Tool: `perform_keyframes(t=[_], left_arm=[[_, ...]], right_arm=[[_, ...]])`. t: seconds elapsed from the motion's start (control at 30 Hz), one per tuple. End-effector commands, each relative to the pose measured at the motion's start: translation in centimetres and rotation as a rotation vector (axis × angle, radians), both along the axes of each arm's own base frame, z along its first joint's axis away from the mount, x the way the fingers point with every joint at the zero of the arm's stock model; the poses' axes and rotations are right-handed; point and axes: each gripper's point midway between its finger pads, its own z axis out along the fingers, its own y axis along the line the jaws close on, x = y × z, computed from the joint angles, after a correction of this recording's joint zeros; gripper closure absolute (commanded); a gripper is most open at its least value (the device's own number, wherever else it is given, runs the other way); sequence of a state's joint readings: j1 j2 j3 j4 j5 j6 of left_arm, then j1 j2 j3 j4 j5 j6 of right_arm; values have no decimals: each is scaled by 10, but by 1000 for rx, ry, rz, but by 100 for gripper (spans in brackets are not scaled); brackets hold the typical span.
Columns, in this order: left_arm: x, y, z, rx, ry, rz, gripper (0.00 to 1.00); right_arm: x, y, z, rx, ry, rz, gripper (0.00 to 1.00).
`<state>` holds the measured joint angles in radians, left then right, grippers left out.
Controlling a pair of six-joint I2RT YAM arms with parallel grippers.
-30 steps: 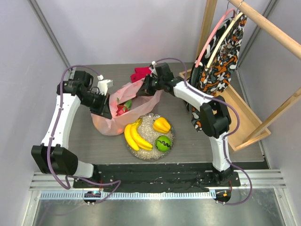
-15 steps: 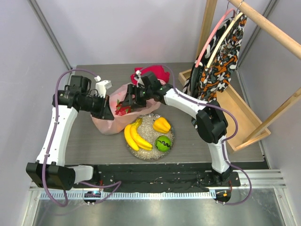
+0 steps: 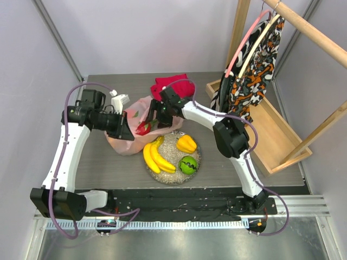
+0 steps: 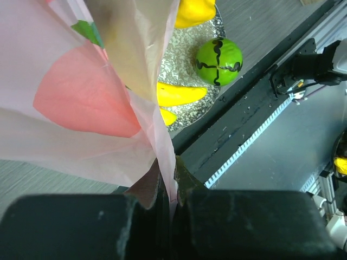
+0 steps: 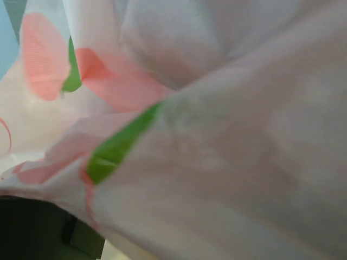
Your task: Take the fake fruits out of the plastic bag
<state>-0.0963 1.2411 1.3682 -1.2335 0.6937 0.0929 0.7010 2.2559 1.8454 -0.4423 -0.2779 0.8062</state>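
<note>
Your right gripper (image 3: pixel 154 116) has moved down since a second ago. It went from the far edge of the plastic bag (image 3: pixel 123 145) to a spot over the bag's open mouth. More of the red cloth (image 3: pixel 171 84) shows behind it now. Your left gripper (image 4: pixel 172 181) is pressed together on a fold of the thin pink bag and holds that side up. The right one is spread wide, but its camera sees only bag film right up close.

Three fruits look to be out. The bananas (image 3: pixel 154 157), the green watermelon (image 3: pixel 188 164) and the yellow piece (image 3: pixel 186 143) lie on the glittery plate (image 3: pixel 169 182), just beside the bag. The pink-red dragon fruit (image 3: pixel 143 128) is in the bag, near the right gripper, and looks like the next one to take. The bag bulges lower down, so more may hide inside.

Bag and plate sit on a grey table (image 3: pixel 103 168). Plain pale walls stand around it. A wooden rack (image 3: pixel 282 138) with a spotted cloth (image 3: pixel 254 70) stands on the right.
</note>
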Motion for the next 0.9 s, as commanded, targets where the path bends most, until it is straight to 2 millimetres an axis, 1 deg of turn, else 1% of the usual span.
perform_keyframes(t=[0.0, 0.07, 0.1, 0.13, 0.17, 0.2, 0.23, 0.27, 0.33, 0.37, 0.4, 0.43, 0.47, 0.53, 0.57, 0.63, 0.67, 0.7, 0.73, 0.77, 0.87], left_arm=[[-17, -10, 5, -68, 34, -39, 100], [-23, -10, -2, -72, 64, -46, 100], [-25, -11, -4, -80, 77, -49, 100], [-27, -11, -6, -78, 84, -48, 100], [-27, -11, -7, -77, 88, -46, 100], [-26, -11, -8, -75, 91, -44, 100], [-25, -10, -8, -70, 82, -44, 100], [-21, -10, -7, -69, 83, -42, 100], [-14, -9, -6, -54, 67, -37, 100], [-8, -8, -3, -48, 53, -35, 100], [-4, -7, -2, -42, 41, -32, 100], [1, -5, 1, -25, 24, -24, 100], [5, -4, 0, -17, 21, -19, 100], [13, -1, 5, -4, -9, -6, 100], [16, 0, 6, -5, -16, 2, 100], [27, 2, 13, -9, -56, 26, 100], [34, 6, 15, 9, -82, 38, 100], [38, 7, 16, 17, -91, 43, 100], [43, 9, 21, 25, -118, 45, 100], [45, 9, 23, 31, -133, 43, 100], [52, 12, 25, 51, -158, 53, 100]], right_arm=[[41, 14, 12, 45, -47, -105, 21], [52, 20, 12, 61, -67, -112, 21], [61, 30, 22, 96, -102, -109, 21], [64, 35, 8, 95, -98, -100, 26], [68, 39, 5, 103, -111, -91, 30], [74, 43, 9, 115, -137, -82, 33], [73, 45, -3, 108, -127, -72, 35], [73, 47, -4, 115, -134, -51, 40], [70, 53, -5, 151, -148, -5, 53], [62, 56, -3, 182, -135, 35, 63], [59, 55, -2, 187, -130, 46, 66], [54, 54, 12, 215, -130, 68, 71], [49, 49, 10, 216, -114, 76, 73], [43, 44, 23, 237, -113, 109, 76], [33, 40, 39, 269, -106, 146, 80], [28, 31, 52, 287, -111, 175, 83], [19, 26, 62, 303, -101, 203, 85], [19, 19, 69, 310, -105, 210, 86], [15, 16, 71, 312, -106, 228, 88], [8, 12, 81, 327, -104, 250, 89], [-6, 5, 90, 321, -119, 332, 91]])
